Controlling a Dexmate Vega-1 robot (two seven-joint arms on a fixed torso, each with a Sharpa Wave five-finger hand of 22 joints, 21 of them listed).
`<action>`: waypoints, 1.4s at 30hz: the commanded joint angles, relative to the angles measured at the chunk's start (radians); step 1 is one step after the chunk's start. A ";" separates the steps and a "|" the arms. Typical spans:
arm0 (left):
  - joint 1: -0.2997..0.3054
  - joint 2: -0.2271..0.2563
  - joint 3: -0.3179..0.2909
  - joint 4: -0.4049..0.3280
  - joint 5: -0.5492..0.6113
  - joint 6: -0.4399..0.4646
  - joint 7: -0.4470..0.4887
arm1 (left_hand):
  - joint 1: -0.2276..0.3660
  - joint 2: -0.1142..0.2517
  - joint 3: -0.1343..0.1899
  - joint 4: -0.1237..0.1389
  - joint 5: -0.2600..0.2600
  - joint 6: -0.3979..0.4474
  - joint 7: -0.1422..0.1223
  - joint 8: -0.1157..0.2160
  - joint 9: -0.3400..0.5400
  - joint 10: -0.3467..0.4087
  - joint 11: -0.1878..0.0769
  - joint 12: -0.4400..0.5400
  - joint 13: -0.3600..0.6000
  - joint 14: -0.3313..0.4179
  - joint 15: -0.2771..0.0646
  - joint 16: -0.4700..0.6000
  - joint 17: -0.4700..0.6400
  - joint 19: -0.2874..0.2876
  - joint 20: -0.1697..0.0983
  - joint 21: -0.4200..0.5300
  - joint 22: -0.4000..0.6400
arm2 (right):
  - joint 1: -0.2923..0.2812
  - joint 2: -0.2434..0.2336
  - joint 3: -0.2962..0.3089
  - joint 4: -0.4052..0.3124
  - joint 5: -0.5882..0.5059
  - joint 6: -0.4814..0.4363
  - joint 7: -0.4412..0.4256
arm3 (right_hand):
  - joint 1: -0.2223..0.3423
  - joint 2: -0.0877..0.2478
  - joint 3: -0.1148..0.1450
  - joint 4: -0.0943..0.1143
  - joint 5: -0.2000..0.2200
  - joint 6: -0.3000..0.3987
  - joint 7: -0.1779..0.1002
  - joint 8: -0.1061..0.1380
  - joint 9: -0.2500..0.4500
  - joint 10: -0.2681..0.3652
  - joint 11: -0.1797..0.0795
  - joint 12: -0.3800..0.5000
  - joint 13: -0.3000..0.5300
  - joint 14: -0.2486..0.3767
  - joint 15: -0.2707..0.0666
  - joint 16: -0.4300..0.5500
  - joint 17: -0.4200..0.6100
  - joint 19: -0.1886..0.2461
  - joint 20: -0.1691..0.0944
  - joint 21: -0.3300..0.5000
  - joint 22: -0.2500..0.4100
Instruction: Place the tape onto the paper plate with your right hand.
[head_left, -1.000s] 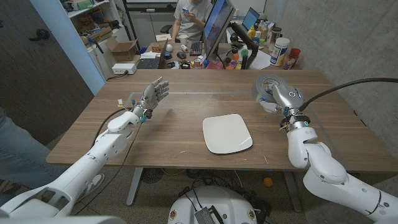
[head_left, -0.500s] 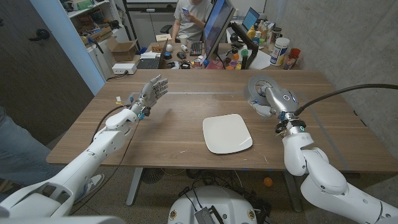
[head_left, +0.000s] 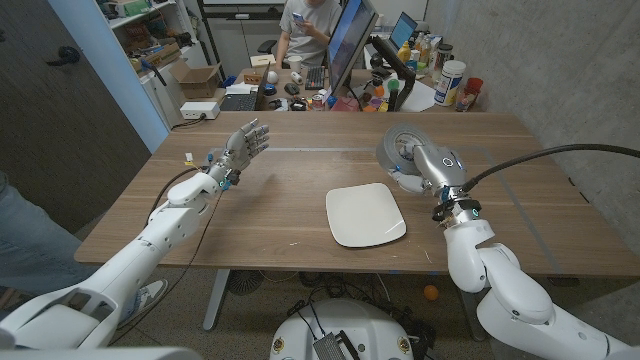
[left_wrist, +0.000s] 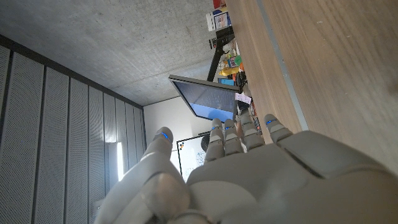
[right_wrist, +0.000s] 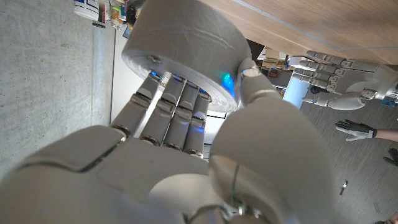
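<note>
Right robot hand holds tape above table, near plate.

The table is wood — brown, visibly grained, matt. The paper plate looks smooth, white and dull. The tape is a grey roll with a faintly ridged, matt side. Both hands — left hand, right hand — look like smooth pale-grey plastic with a slight sheen.
</note>
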 joint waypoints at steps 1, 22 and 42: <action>-0.010 0.010 -0.004 0.015 0.000 -0.002 -0.021 | 0.000 0.005 0.007 -0.005 0.003 0.005 0.002 0.000 0.006 0.005 0.002 0.000 0.006 0.006 0.007 -0.002 0.004 -0.004 0.008 -0.003 0.006 | 0.010 0.040 -0.030 0.003 -0.043 0.075 0.033 | 0.118 0.125 -0.004 -0.001 0.004 0.124 -0.129 0.015 0.000 -0.004 -0.040 -0.002 0.006 0.008 -0.080 0.001 0.003 0.002 -0.004 -0.001 -0.001; -0.005 0.017 -0.010 0.027 -0.003 -0.012 -0.037 | 0.000 0.005 0.008 -0.006 0.003 0.005 0.002 -0.001 0.006 0.003 0.007 -0.001 0.006 0.006 0.005 -0.003 0.004 -0.007 0.008 -0.003 0.006 | 0.000 0.077 -0.042 0.005 -0.067 0.149 0.103 | 0.118 0.124 -0.006 -0.001 0.004 0.125 -0.130 0.017 -0.004 0.001 -0.039 -0.004 0.007 0.011 -0.078 -0.005 0.003 0.001 -0.006 -0.002 -0.001; 0.009 0.028 -0.013 0.007 -0.006 -0.003 -0.032 | -0.001 0.005 0.010 -0.008 0.003 0.005 0.001 -0.001 0.006 0.004 0.004 -0.001 0.006 0.005 0.005 -0.003 0.004 -0.009 0.009 -0.004 0.006 | 0.018 0.106 -0.080 0.058 -0.096 0.172 0.159 | 0.113 0.124 -0.008 0.002 0.002 0.124 -0.129 0.022 -0.004 0.001 -0.036 -0.008 0.008 0.013 -0.075 -0.015 0.002 0.002 -0.006 -0.001 -0.001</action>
